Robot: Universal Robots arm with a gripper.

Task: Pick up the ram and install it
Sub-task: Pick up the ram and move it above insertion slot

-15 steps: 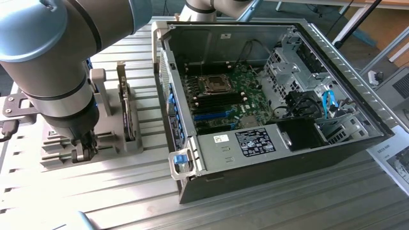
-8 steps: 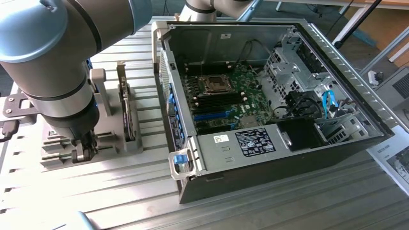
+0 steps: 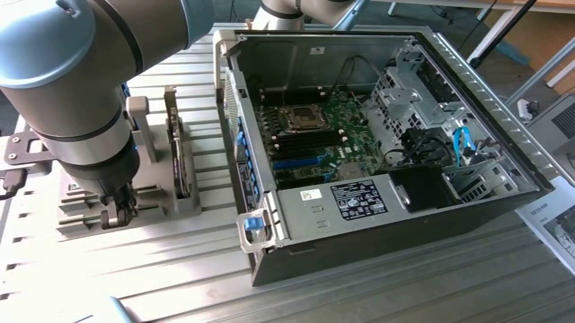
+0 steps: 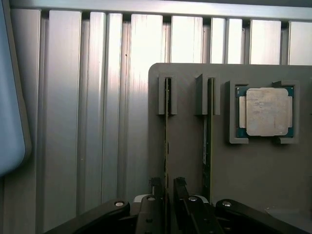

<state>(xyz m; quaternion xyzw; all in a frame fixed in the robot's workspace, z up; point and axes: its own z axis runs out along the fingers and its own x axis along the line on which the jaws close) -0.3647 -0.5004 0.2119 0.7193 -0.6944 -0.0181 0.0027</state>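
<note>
The ram is a thin green stick standing on edge in a slot of the grey holder plate. A second stick like it stands in the neighbouring slot. My gripper is down over the first stick, open, with one dark finger on each side of its near end and small gaps to the board. In the exterior view the gripper hangs low over the grey holder on the exterior view's left of the open computer case. The motherboard lies inside the case with its long slots showing.
A square silver processor chip sits in a corner pocket of the holder plate beside the sticks. A flat part stands upright in another holder between my arm and the case. The ribbed aluminium table surrounds the holder. Papers lie past the case.
</note>
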